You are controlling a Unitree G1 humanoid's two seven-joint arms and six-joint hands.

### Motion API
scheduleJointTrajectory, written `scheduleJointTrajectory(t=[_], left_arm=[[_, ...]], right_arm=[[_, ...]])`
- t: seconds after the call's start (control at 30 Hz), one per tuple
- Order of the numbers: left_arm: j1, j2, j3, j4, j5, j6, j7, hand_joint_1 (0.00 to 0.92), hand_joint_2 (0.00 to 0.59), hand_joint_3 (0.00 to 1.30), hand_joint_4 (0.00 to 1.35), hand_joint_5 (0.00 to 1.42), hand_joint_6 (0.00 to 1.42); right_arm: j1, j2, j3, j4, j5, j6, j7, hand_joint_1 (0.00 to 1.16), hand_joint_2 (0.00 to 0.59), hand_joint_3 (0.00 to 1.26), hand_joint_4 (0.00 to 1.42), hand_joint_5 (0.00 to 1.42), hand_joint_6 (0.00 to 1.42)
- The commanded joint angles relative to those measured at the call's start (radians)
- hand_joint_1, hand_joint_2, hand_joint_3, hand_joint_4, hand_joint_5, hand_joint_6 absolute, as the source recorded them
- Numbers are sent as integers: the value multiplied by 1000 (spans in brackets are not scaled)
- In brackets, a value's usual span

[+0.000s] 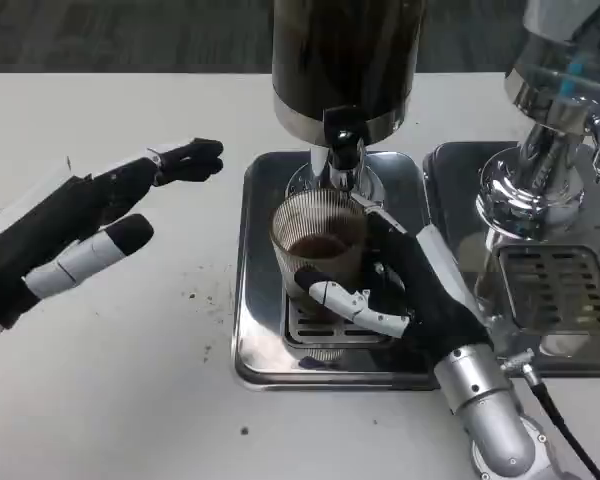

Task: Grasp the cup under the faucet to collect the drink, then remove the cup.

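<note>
In the head view, a clear ribbed cup (317, 243) stands on the steel drip tray (255, 300) directly beneath the faucet (342, 150) of a dark drink dispenser (345, 60), with brown liquid showing inside the cup. The right hand (405, 290) reaches in from the lower right and wraps around the cup: its black palm lies against the cup's right side, and its white-and-black fingers (355, 305) curl across the front of the glass, and the hand is still closing on the cup. The cup sits over the tray's slotted grille (315, 325), to the left of the right hand's palm. The left hand (100, 225) hovers above the white worktop (110, 380) well to the left of the tray, holding nothing, its fingers spread and pointing toward the dispenser. A second chrome machine (545, 150) with its own drip tray (555, 285) stands just right of the first tray. Dark specks lie scattered on the worktop near the tray's left edge.
</note>
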Motion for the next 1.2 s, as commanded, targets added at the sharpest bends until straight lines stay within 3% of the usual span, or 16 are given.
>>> scheduleJointTrajectory(t=[0.03, 0.43, 1.2], left_arm=[[7, 11, -3, -3, 11, 7, -6, 0, 93, 178, 174, 152, 82], [8, 13, -3, -4, 14, 7, -4, 0, 113, 169, 189, 164, 100], [10, 4, -5, -4, 24, 9, -3, 0, 149, 160, 194, 179, 108]], right_arm=[[23, 10, 19, 24, -22, -19, -20, 612, 230, 225, 312, 371, 526], [31, 33, 34, 65, -73, -67, -169, 614, 230, 289, 409, 522, 789], [65, 46, 28, 86, -151, -139, -378, 628, 221, 388, 534, 678, 1007]])
